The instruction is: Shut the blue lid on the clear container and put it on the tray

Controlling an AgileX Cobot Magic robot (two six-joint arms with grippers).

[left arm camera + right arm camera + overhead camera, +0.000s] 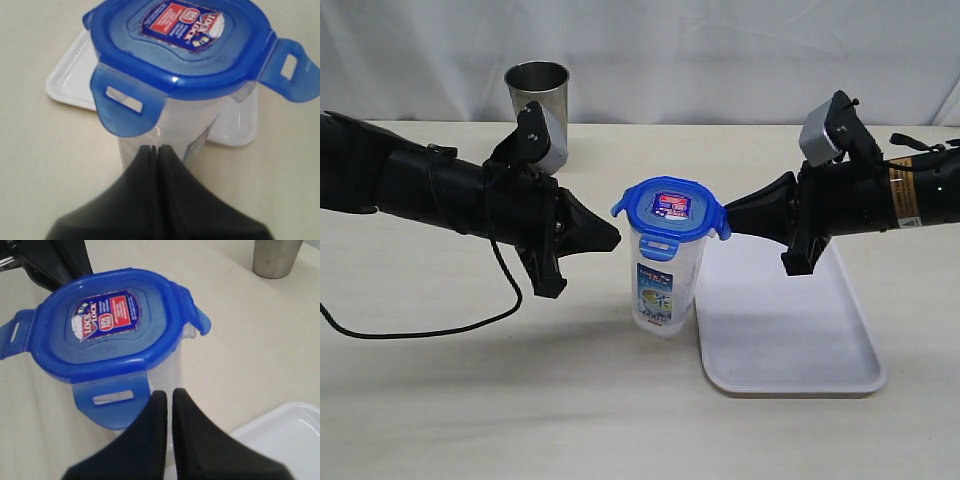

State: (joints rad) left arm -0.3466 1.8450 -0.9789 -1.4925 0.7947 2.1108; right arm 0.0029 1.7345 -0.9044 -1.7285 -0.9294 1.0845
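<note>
The clear container [665, 285] stands upright on the table just left of the white tray [790, 340]. The blue lid [670, 211] sits on top of it, its snap tabs sticking outward. My left gripper [617, 238] is shut and empty, its tip close to the lid's left tab [127, 105]. My right gripper [728, 215] points at the lid from the other side, shut with a thin slit between its fingers, tip near the right tab [112, 402]. In both wrist views the lid [185, 40] [107, 322] shows large beyond the jaws.
A grey steel cup [538, 105] stands at the back left of the table, behind the left arm. A black cable [440, 325] loops on the table under the left arm. The tray's back left corner lies below the right gripper.
</note>
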